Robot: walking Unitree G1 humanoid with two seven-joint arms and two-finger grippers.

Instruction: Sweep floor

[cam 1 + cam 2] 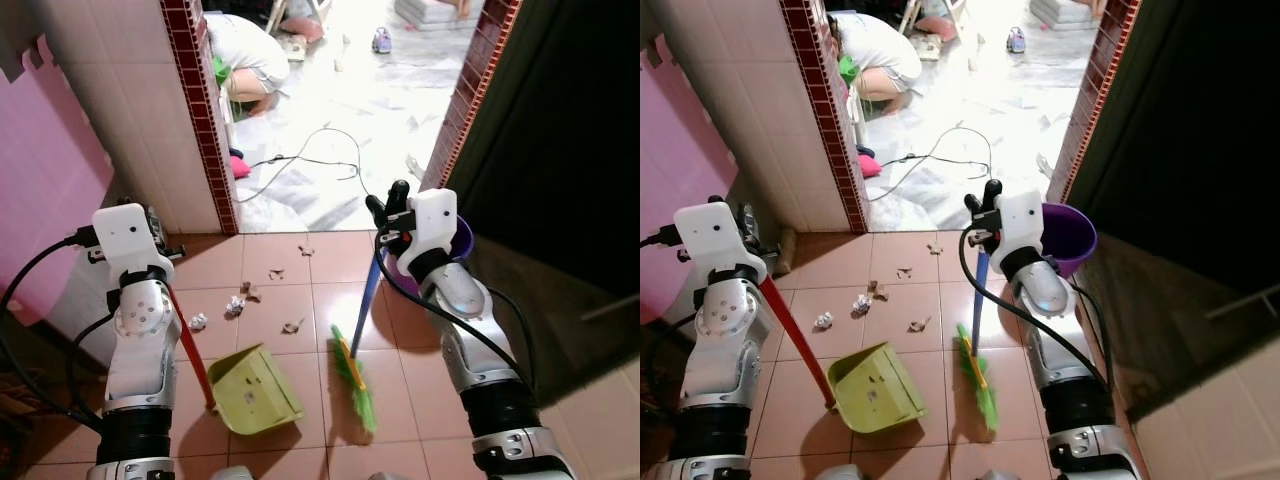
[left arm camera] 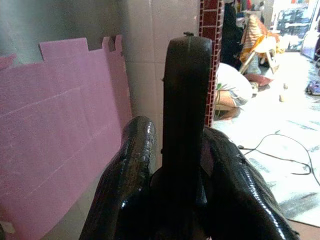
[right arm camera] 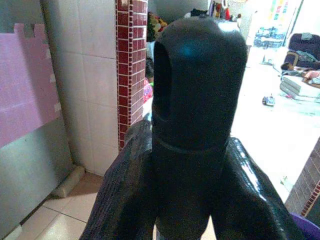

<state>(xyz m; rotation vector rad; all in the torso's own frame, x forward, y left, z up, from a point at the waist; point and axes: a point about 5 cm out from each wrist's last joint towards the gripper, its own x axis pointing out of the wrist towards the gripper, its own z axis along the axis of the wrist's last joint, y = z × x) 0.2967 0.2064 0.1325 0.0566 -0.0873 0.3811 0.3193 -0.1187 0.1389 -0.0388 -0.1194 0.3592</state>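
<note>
The right tool (image 1: 392, 205) is clamped around the blue broom (image 1: 358, 330) handle, bristles on the floor (image 1: 300, 290) nearer the robot than the paper scraps (image 1: 236, 305). The left tool (image 2: 180, 165), closed on the red-handled dustpan (image 1: 252, 388), sets its mouth facing them, ready to catch the sweep.

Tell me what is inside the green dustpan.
The green plastic dustpan on the red-handled stick held by the left gripper shows small specks on its tray; no crumpled paper scraps, which lie on the tiles beyond.

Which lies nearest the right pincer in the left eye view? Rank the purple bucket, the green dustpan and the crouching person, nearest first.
From the right pincer, shut on the broom handle:
1. Purple bucket, right beside it, on the robot's right.
2. Green dustpan, down on the floor tiles towards the left.
3. Crouching person, far off through the doorway.
</note>
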